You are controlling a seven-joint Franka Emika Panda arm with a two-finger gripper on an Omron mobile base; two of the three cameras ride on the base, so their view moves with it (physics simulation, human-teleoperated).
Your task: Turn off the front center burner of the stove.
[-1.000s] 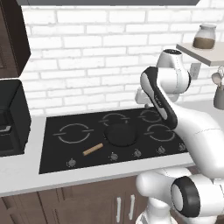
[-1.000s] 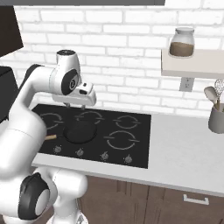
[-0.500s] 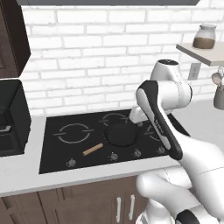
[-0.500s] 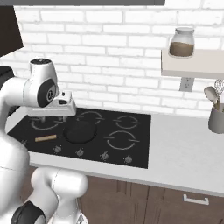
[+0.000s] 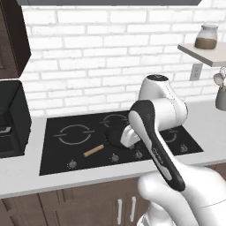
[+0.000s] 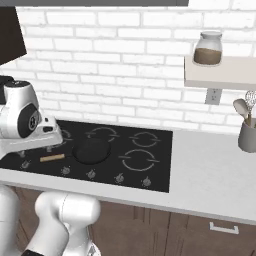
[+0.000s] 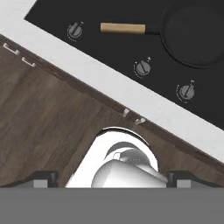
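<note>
The stove (image 5: 66, 152) is a wide black glass cooktop with grey rings and a front row of small grey knobs (image 7: 143, 68). A dark skillet (image 6: 91, 150) with a wooden handle (image 6: 52, 158) sits on its front middle and hides the front center burner beneath it. My hand (image 6: 46, 135) hangs in front of the stove, short of the counter's front edge. In the hand view my gripper (image 7: 113, 178) is open, its fingertips (image 7: 43, 177) wide apart with nothing between them. It looks down at the counter's front edge, three knobs and the skillet (image 7: 192, 35).
A black boxy appliance (image 5: 11, 117) stands left of the stove. A wall shelf (image 6: 220, 75) on the right holds a jar (image 6: 207, 48). A grey utensil holder (image 6: 247, 136) stands on the counter (image 6: 210, 170). Dark wooden cabinet fronts (image 7: 43, 118) run below.
The arm has swung down and to the left. The hand went from high over the stove's back to lower down in front of the counter's edge. The skillet has not moved.
</note>
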